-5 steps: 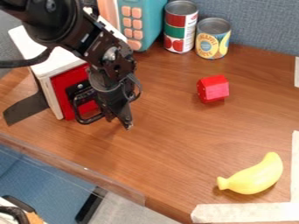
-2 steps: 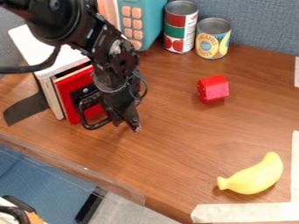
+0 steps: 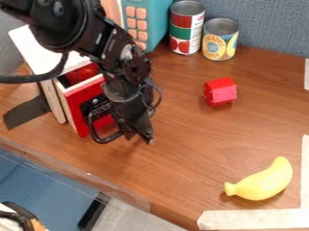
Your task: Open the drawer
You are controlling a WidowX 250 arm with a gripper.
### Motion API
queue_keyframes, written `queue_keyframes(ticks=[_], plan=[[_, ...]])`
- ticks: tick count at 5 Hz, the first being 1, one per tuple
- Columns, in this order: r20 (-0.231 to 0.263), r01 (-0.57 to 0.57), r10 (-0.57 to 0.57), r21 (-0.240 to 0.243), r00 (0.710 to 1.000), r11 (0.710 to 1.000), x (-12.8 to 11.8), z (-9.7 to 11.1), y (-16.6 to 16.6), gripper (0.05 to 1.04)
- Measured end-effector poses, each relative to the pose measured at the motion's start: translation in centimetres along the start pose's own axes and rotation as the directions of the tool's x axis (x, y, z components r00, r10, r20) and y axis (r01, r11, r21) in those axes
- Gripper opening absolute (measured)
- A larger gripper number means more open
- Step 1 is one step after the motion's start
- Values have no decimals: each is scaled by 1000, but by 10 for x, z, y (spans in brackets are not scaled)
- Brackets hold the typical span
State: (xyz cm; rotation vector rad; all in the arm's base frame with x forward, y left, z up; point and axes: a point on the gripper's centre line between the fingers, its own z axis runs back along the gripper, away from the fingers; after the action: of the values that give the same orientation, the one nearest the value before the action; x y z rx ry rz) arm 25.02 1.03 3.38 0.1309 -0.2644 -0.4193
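Observation:
The black gripper [image 3: 140, 135] hangs down at the left-centre of the view, just in front of the drawer's black handle [image 3: 104, 128], with its tips low over the table. The red drawer [image 3: 77, 108] stands partly out of the white cabinet [image 3: 45, 56], and its dark inside shows along the top behind the front panel. The handle loop sticks out beside the gripper, and the gripper hides part of the drawer front. How its fingers stand is hard to make out.
A red block [image 3: 221, 91] lies right of centre on the wooden table [image 3: 181, 180], and a yellow banana [image 3: 260, 181] at the lower right. Two cans [image 3: 187, 28] and a teal toy [image 3: 156, 20] stand at the back. The table's front edge runs along the lower left.
The gripper has moved right and slightly down the view. The drawer has slid out of the cabinet the same way, from nearly closed to partly open.

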Motion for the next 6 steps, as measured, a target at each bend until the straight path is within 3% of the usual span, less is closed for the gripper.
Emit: queue_keyframes(ticks=[3,6], plan=[[-1,9,-9,-82,1000,997,-4,11,-34,117],[4,15,-15,-119,1000,993,-5,17,-55,117]])
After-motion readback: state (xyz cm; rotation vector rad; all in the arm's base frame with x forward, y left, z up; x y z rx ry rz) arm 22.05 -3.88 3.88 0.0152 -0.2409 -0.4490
